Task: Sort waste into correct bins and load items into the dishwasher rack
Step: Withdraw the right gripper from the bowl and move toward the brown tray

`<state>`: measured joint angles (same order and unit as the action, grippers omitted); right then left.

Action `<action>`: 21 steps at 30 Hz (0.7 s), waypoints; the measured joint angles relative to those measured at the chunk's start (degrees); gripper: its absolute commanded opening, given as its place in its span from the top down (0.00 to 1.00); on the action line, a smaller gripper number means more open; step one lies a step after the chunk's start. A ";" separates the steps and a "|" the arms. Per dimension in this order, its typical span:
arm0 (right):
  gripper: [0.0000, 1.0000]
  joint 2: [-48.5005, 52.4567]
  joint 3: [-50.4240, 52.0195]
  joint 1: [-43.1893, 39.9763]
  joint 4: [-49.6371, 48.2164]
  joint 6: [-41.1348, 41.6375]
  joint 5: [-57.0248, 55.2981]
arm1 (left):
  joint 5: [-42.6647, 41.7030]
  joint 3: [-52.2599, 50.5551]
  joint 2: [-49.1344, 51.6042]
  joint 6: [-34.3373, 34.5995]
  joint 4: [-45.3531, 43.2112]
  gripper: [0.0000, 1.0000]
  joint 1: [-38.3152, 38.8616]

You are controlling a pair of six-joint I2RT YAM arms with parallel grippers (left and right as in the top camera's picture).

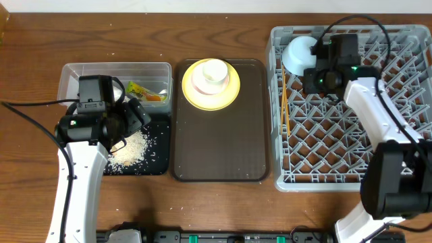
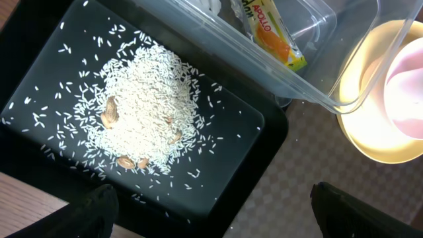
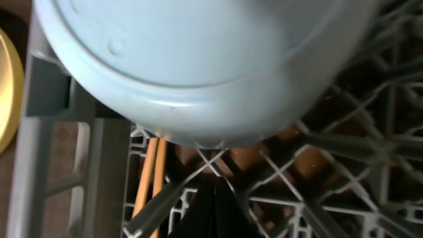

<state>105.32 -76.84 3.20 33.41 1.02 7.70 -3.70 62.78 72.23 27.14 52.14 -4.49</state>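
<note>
Two arms are in your view, one at each end of the table.

At the left end, the clear tub [image 1: 115,75] sits at the back. The green-and-orange wrapper [image 2: 274,39] lies inside it toward its right end. A scrap of white tissue [image 2: 211,5] shows at the top edge of your left wrist view, also inside the tub.

Right against the tub's front wall is the black tray [image 2: 39,86]. The rice [image 2: 145,112] is heaped in its middle, with loose grains scattered around and a few brown bits mixed in. Your left gripper [image 2: 218,215] hovers above this tray, fingers spread wide and holding nothing.

In the middle you have the brown tray [image 1: 219,142]. The yellow plate [image 1: 190,91] rests at its back end, and a pale bowl [image 1: 210,74] stands on the plate.

At the right end is the grey rack [image 1: 317,155]. The two chopsticks [image 1: 286,101] lie side by side along its left edge, inside the rack. The light-blue bowl [image 1: 299,52] sits in the rack's back left corner, with its underside turned toward your right wrist camera.

Your right gripper [image 3: 213,198] is just beside that bowl, over the lattice. Its fingers are clenched together with nothing between them. You cannot tell from these views whether they touch the bowl.
</note>
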 measured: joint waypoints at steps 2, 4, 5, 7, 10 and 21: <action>0.99 0.61 0.04 0.28 -0.13 -0.02 -0.28 | 0.00 0.00 0.00 0.00 -0.02 0.04 0.00; 0.99 0.70 0.07 0.31 -0.68 -0.07 -0.74 | 0.00 0.00 0.00 0.00 0.00 0.04 0.00; 0.99 0.70 0.07 0.31 -1.01 -0.07 -0.90 | 0.02 0.00 0.00 0.00 0.00 0.04 0.00; 0.99 0.70 0.07 0.31 -1.27 -0.07 -1.16 | 0.00 0.00 0.00 0.00 0.00 0.04 0.00; 0.98 0.70 0.07 0.31 -1.27 -0.07 -1.31 | 0.00 0.00 0.00 0.00 0.00 0.04 0.00; 0.96 0.72 0.07 0.31 -3.32 -0.22 -1.36 | 0.00 0.00 0.00 0.00 0.00 0.04 0.00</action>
<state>106.04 -76.77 3.51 30.09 0.80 6.35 -3.70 62.78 72.23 27.14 52.14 -4.49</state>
